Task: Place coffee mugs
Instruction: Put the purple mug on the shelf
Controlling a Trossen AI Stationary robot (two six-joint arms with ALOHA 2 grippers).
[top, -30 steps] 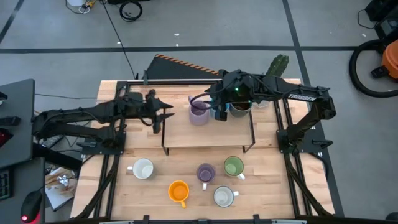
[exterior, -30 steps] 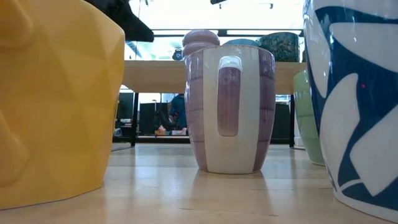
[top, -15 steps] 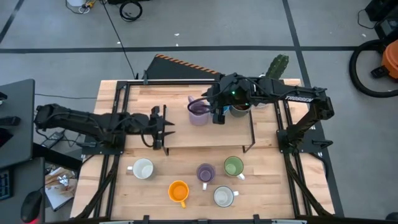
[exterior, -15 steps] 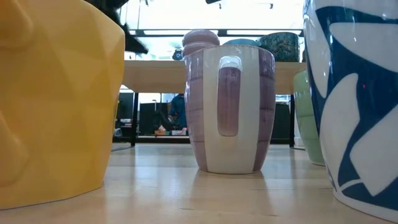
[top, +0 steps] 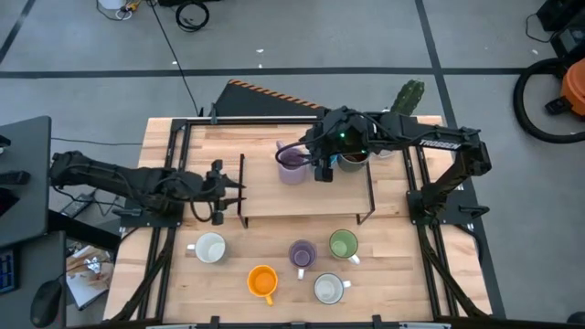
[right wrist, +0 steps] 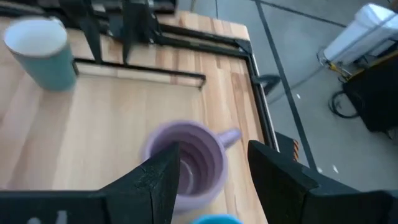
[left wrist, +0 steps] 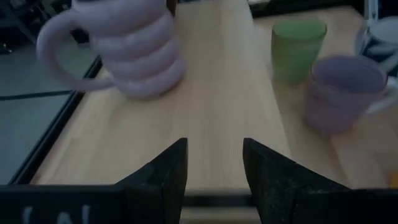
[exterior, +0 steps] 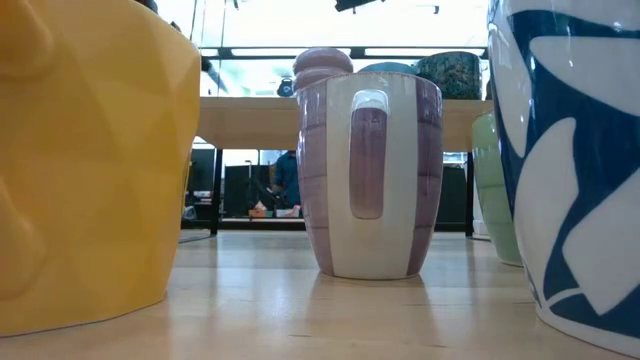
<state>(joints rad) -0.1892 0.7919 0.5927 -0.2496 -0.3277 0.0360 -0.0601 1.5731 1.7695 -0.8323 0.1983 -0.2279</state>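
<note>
Pale wood table (top: 402, 274), grey floor around it. Right gripper (right wrist: 211, 163) hangs above the raised shelf (top: 274, 194), fingers apart, right over the ribbed lavender mug (right wrist: 184, 163). Left gripper (left wrist: 214, 163) sits at the shelf's left edge, fingers parted, empty. Down front, loosely spaced: white mug (top: 210, 248), orange mug (top: 262, 280), green mug (top: 343, 243).
</note>
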